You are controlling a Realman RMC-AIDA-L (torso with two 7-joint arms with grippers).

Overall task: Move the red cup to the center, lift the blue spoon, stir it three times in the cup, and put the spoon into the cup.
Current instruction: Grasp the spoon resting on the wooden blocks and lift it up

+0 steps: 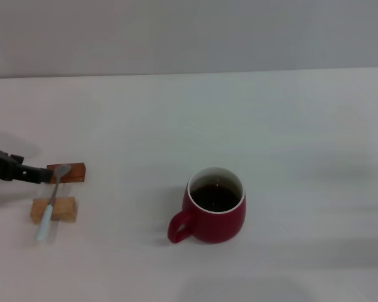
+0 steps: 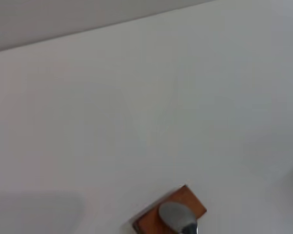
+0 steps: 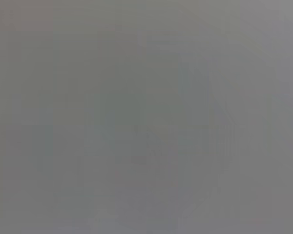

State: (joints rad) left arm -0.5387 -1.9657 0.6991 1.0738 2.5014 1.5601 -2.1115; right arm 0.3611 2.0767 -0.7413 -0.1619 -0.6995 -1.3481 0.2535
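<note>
Red cup (image 1: 215, 206): upright, lower centre, handle toward lower left, dark liquid inside. Blue spoon (image 1: 50, 204): lower left, bowl uppermost.

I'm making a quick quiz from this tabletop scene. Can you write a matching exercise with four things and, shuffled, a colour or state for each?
Things:
1. cup
2. spoon
3. far block
4. left gripper

Descriptions:
A. reddish-brown wood, under the spoon's bowl
B. dark red, with dark liquid inside
C. black, reaching in beside the spoon's bowl
D. pale blue handle, lying across two blocks

Pairs: 1-B, 2-D, 3-A, 4-C
</note>
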